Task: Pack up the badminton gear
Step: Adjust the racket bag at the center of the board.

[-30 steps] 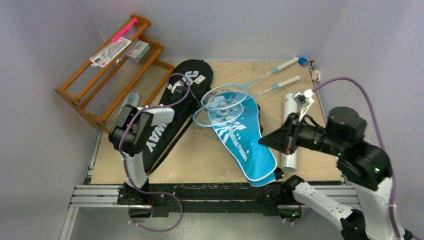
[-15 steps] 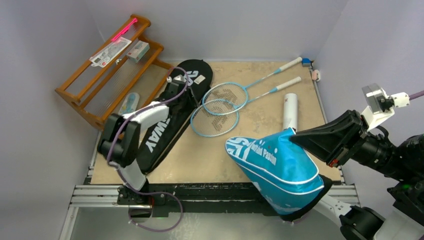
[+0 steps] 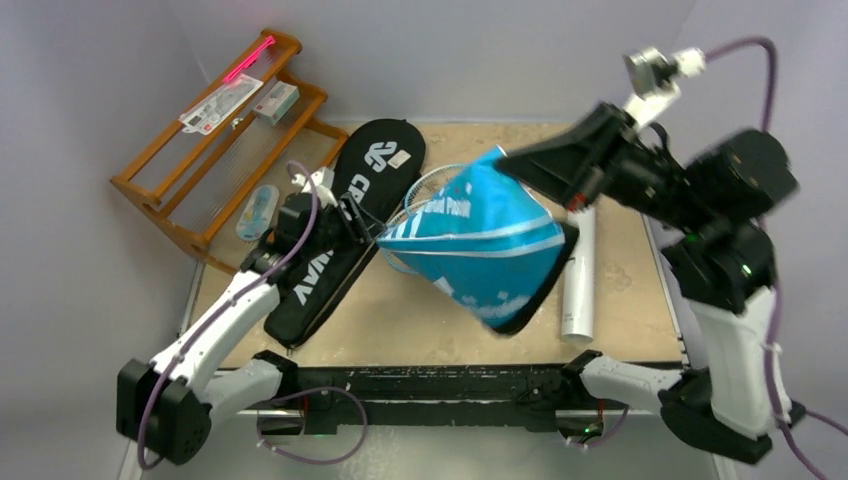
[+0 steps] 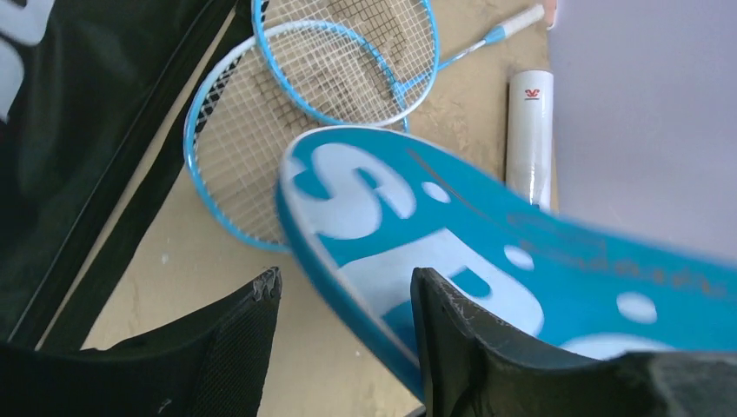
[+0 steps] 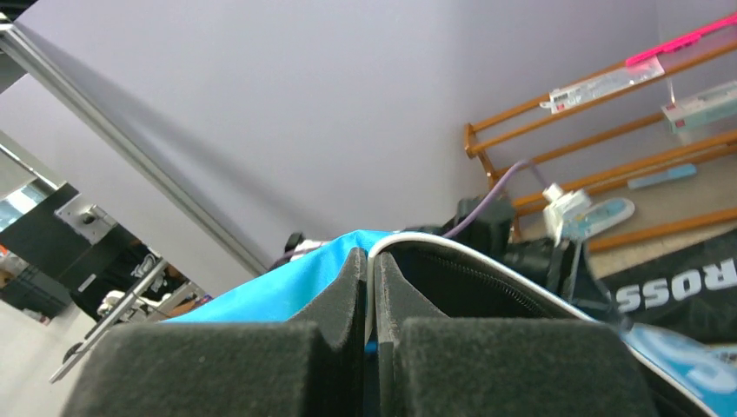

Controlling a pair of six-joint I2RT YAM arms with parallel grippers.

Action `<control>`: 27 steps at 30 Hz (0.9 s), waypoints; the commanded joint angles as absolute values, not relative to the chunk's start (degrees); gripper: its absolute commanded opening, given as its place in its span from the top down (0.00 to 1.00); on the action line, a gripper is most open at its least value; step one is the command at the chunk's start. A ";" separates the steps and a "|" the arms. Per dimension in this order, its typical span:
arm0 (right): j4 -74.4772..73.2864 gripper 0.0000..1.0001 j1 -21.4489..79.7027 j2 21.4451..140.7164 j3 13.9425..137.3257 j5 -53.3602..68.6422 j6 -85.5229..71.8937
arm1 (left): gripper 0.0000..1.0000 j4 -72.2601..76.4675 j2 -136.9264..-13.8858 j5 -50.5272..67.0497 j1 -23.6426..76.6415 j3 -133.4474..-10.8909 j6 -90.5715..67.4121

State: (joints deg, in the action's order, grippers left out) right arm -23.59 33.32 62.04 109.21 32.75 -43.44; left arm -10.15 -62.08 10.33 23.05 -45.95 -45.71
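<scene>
Handover is what this looks like. A second ago the blue "SPORT" cover (image 3: 480,245) lay flat on the table with both rackets on top of it. Now it hangs in the air, pinched at its white-piped rim by the right gripper (image 3: 505,160), and it has swung across toward the left gripper (image 3: 360,225), which has reached out to meet it. The rackets slid off as it rose, so the cover is free to be held open for loading, which is probably the next step.

The left wrist view adds detail that the overhead view hides. The left gripper (image 4: 348,287) has its jaws apart, with the cover's rounded "SP" end (image 4: 452,252) passing between them and not yet clamped. Beyond the fingers, the two light-blue rackets (image 4: 348,78) lie overlapped on the table. The white tube (image 4: 530,130) is further out to the right, and the black "CROSSWAY" cover (image 4: 69,130) is to the left.

The right wrist view shows that gripper (image 5: 369,261) closed tight on the rim, beside the dark, unzipped opening.
</scene>
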 commanded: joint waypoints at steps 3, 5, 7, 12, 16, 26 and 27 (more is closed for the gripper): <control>-7.71 1.00 33.41 75.42 125.42 35.37 -38.28 | 0.41 -23.06 -47.86 2.03 22.98 -45.48 -49.41; -7.11 1.00 33.47 79.53 130.11 35.36 -34.56 | 0.39 -29.03 -45.12 -3.95 23.03 -47.11 -50.34; -4.84 1.00 33.46 81.74 129.33 39.28 -33.35 | 0.37 -34.33 -42.72 -10.85 23.02 -48.74 -52.54; 7.68 1.00 33.53 78.74 106.94 44.29 -32.99 | 0.33 -44.39 -34.80 -26.84 23.03 -50.02 -60.22; 17.67 1.00 34.88 75.61 90.20 49.54 -32.78 | 0.32 -45.20 -30.34 -27.72 23.03 -49.68 -59.81; 3.60 0.33 58.03 84.33 68.98 31.60 -17.32 | 0.32 -47.09 -32.70 -23.35 23.03 -46.77 -55.45; 2.61 0.30 58.08 84.97 68.04 29.49 -17.64 | 0.32 -46.84 -32.79 -22.86 23.03 -45.94 -55.21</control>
State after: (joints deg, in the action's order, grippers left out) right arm 6.90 57.43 82.43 69.47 39.55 -22.59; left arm -46.11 -32.32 -23.79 23.00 -48.31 -57.19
